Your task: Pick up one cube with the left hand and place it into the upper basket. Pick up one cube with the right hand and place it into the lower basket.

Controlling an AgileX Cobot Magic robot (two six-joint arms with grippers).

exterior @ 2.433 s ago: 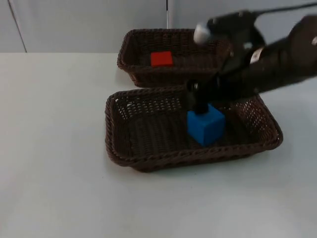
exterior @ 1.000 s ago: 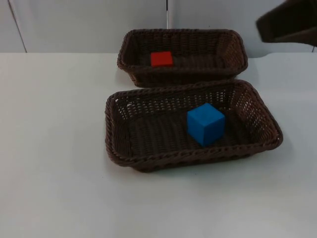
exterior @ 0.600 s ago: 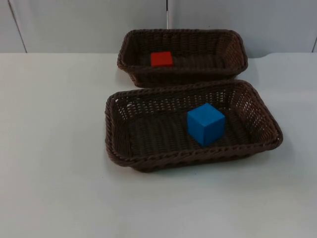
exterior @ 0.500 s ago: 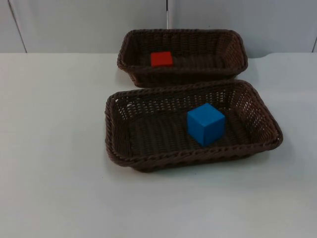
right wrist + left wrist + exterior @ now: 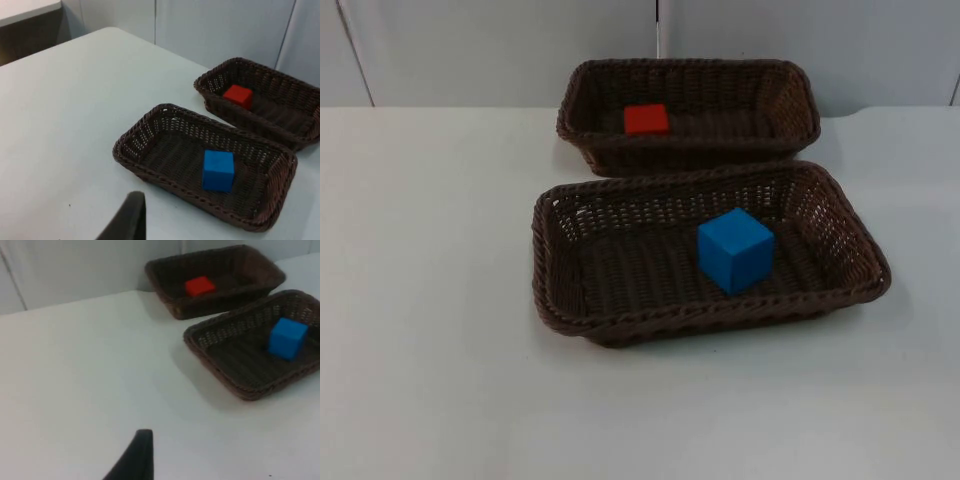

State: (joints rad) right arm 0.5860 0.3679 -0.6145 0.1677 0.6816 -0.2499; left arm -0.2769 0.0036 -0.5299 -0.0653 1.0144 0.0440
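A red cube [image 5: 646, 119] lies in the upper basket [image 5: 685, 64], toward its left end. A blue cube [image 5: 735, 250] rests in the lower basket [image 5: 700, 320], right of its middle. My left gripper [image 5: 137, 460] hangs over bare table well to the left of both baskets, facing the red cube [image 5: 199, 285] and blue cube [image 5: 287, 338]. My right gripper [image 5: 127, 220] is held high and back from the lower basket [image 5: 150, 172], looking down on the blue cube [image 5: 218, 170] and red cube [image 5: 238, 96]. Nothing is held by either gripper.
The two wicker baskets stand close together, one behind the other. The grey partition wall [image 5: 500, 50] rises just behind the upper basket. White table top [image 5: 420, 300] stretches to the left of the baskets and in front of them.
The right arm was over the blue cube in the lower basket; it has lifted away to the upper right and left the top view. The blue cube stayed in the basket.
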